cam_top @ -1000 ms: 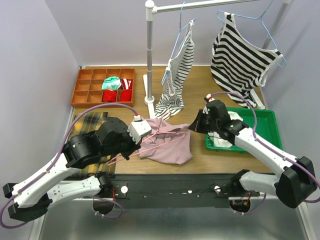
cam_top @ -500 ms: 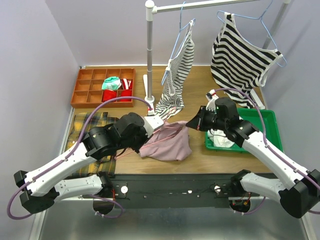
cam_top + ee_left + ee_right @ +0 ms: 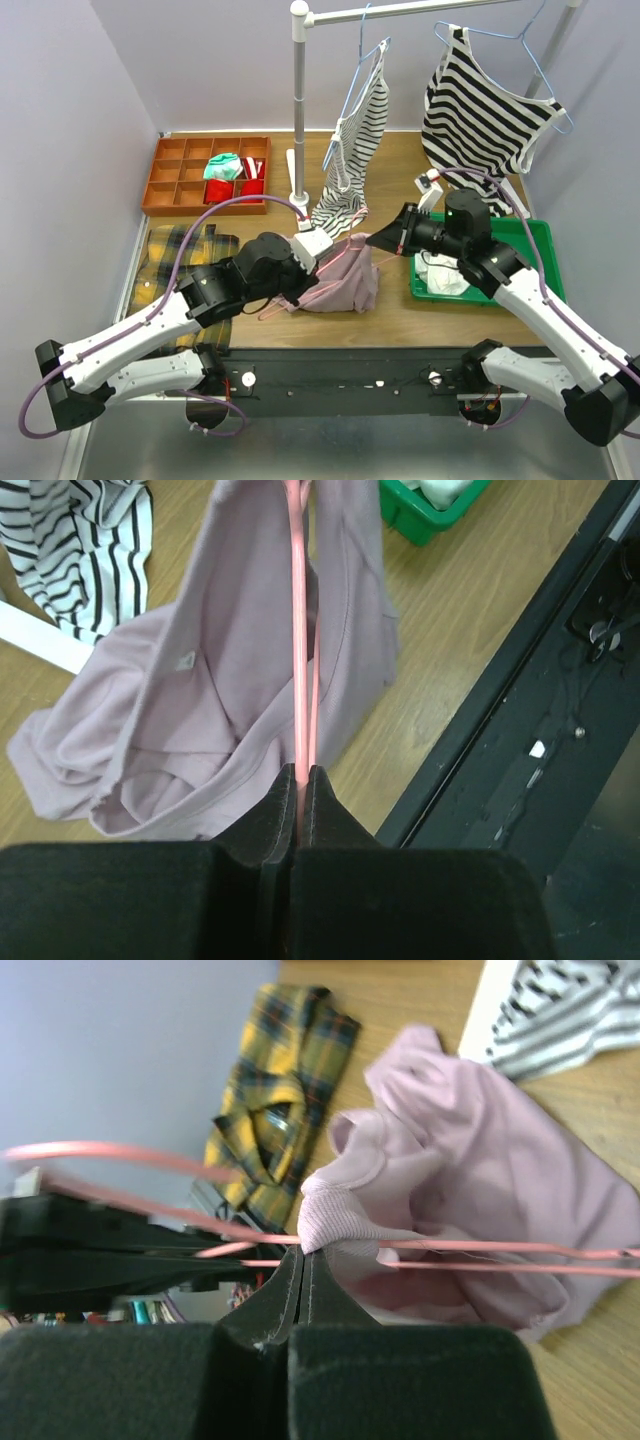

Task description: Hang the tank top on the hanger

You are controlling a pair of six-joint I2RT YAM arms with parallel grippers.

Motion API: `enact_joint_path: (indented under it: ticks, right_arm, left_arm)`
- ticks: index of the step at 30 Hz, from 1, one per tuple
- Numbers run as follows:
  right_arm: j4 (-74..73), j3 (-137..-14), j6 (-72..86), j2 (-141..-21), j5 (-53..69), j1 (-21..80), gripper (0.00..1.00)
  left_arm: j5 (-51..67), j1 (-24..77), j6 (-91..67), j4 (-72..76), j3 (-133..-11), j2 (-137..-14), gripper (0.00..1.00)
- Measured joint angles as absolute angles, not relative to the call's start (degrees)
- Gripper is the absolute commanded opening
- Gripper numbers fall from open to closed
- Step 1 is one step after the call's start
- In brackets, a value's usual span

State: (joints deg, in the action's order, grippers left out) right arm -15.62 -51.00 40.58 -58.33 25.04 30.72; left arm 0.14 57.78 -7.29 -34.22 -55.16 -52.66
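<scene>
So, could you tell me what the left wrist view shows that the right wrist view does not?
Only left wrist: the green tray. Only right wrist: the yellow plaid shirt and the right gripper pinching an edge of the tank top. Both: the tank top, the hanger and a striped top.

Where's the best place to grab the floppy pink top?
At the thick hemmed edge of the dusty-pink fabric tank top, coming from the right: that edge rides up on the thin pink-red wire hanger, while the rest sags in loose folds.
</scene>
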Motion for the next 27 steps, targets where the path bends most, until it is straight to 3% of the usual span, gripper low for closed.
enact_joint_path:
  ticks: [6, 13, 18, 21, 24, 27]
  right_arm:
    - [-14.5, -52.7, 40.9, -54.9, 25.1, 30.7, 0.01]
    - [-22.5, -53.3, 38.3, -55.1, 13.0, 30.7, 0.04]
    - [-30.2, -53.3, 36.2, -55.2, -1.5, 30.7, 0.27]
    - [-34.0, -53.4, 34.9, -55.2, -8.4, 30.7, 0.35]
    - [-36.2, -53.6, 33.9, -55.2, -12.1, 30.7, 0.49]
    - [-36.9, -54.1, 32.1, -54.7, -12.3, 30.7, 0.56]
  left_arm:
    - [-0.7, 57.8, -10.3, -27.9, -50.2, -51.8, 0.0]
    - [0.1, 57.8, -11.4, -20.6, -45.4, -44.0, 0.0]
    - [1.7, 57.8, -11.7, -18.8, -44.0, -41.3, 0.0]
    - [2.3, 57.8, -11.7, -18.4, -43.3, -41.4, 0.0]
    - [2.4, 57.8, -11.9, -18.1, -43.0, -41.4, 0.0]
    - [2.3, 57.8, -12.0, -17.2, -43.0, -42.0, 0.0]
